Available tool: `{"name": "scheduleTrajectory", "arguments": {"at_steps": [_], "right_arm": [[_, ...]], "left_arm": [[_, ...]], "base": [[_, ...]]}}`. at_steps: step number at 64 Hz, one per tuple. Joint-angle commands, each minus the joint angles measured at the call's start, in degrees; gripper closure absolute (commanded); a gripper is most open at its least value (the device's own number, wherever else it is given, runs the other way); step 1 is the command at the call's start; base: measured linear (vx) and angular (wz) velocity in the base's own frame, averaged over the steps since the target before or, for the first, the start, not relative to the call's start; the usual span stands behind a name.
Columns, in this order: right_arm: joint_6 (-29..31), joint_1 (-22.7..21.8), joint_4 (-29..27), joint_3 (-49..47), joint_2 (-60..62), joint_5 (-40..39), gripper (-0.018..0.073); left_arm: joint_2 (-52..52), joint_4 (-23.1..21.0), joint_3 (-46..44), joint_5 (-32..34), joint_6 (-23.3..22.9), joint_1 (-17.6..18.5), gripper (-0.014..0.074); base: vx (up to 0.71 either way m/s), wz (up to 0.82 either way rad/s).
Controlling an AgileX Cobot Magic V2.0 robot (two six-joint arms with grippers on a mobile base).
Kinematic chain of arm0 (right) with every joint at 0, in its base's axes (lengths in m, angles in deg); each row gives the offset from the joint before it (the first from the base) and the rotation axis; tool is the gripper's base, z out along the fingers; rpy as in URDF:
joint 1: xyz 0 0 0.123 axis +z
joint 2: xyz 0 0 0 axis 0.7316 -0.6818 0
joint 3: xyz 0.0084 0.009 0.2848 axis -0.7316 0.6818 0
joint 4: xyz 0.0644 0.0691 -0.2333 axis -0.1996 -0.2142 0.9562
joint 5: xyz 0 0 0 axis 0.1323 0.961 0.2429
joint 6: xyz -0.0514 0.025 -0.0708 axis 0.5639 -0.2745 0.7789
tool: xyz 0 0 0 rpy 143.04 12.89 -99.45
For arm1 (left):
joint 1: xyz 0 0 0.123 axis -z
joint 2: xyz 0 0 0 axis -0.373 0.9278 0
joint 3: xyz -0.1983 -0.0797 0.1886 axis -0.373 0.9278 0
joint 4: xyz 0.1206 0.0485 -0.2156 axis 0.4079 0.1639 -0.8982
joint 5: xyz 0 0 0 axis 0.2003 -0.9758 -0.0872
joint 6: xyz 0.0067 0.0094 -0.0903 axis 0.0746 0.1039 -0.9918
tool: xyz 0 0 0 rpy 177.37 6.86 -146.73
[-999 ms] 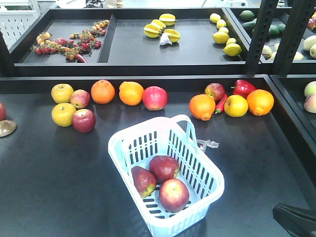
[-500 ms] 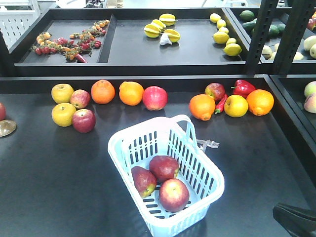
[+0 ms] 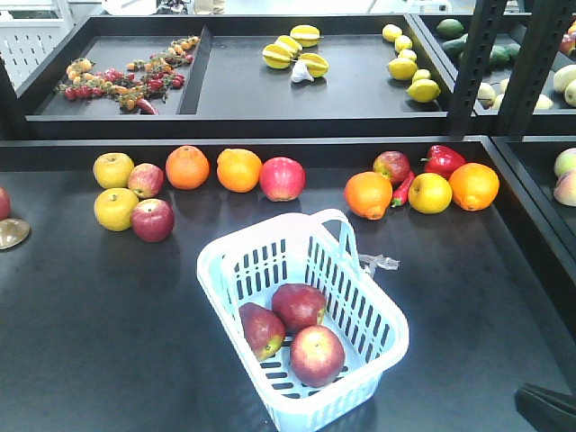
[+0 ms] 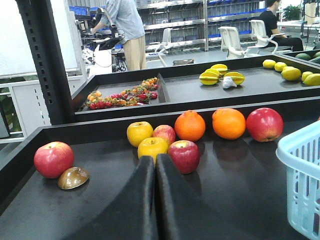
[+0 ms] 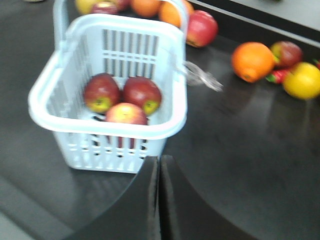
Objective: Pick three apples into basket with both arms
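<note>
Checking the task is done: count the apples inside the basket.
3, all in the basket: one at left, one behind, one in front. None seems hidden beneath.

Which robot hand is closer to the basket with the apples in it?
Right. The right end effector sits just outside the basket wall, shut and empty. The left end effector is off to the basket's side, pointing at loose fruit.

High front view, two low wrist views

Three apples (image 3: pixel 298 330) clustered inside the basket (image 3: pixel 387 335), a row of loose fruit (image 3: pixel 238 170) behind it on the table (image 3: pixel 90 324).
</note>
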Motion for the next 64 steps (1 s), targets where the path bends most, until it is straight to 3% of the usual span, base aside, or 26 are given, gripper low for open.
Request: {"name": "scheduleTrajectory", "arguments": {"at_steps": [1, 14, 28, 38, 50, 64], "right_arm": [[-4.9, -2.7, 0.5, 3.1, 1.4, -7.7, 0.0561], [-14.8, -5.0, 3.3, 13.7, 10.1, -16.6, 0.0561], [-16.4, -5.0, 6.6, 18.3, 17.9, -19.9, 0.0561], [-18.8, -5.0, 11.4, 18.3, 19.1, -19.7, 0.0561], [-27.2, -5.0, 17.9, 18.3, 19.1, -21.4, 0.0561], [-28.3, -5.0, 18.7, 18.3, 19.1, -22.7, 0.0561]], "left_arm": [[-0.9, -0.1, 1.3, 3.8, -0.4, -0.1, 0.0603], [-0.9, -0.1, 1.3, 3.8, -0.4, -0.1, 0.0603], [-0.9, -0.1, 1.3, 3.8, -0.4, -0.1, 0.0603], [-0.9, -0.1, 1.3, 3.8, -0.4, -0.1, 0.0603], [-0.9, -0.1, 1.3, 3.8, -0.4, -0.1, 0.0603], [-0.9, -0.1, 1.3, 3.8, -0.4, -0.1, 0.0603]], "base": [[0.00, 0.00], [0.00, 0.00], [0.00, 0.00], [0.00, 0.00], [0.00, 0.00], [0.00, 0.00]]}}
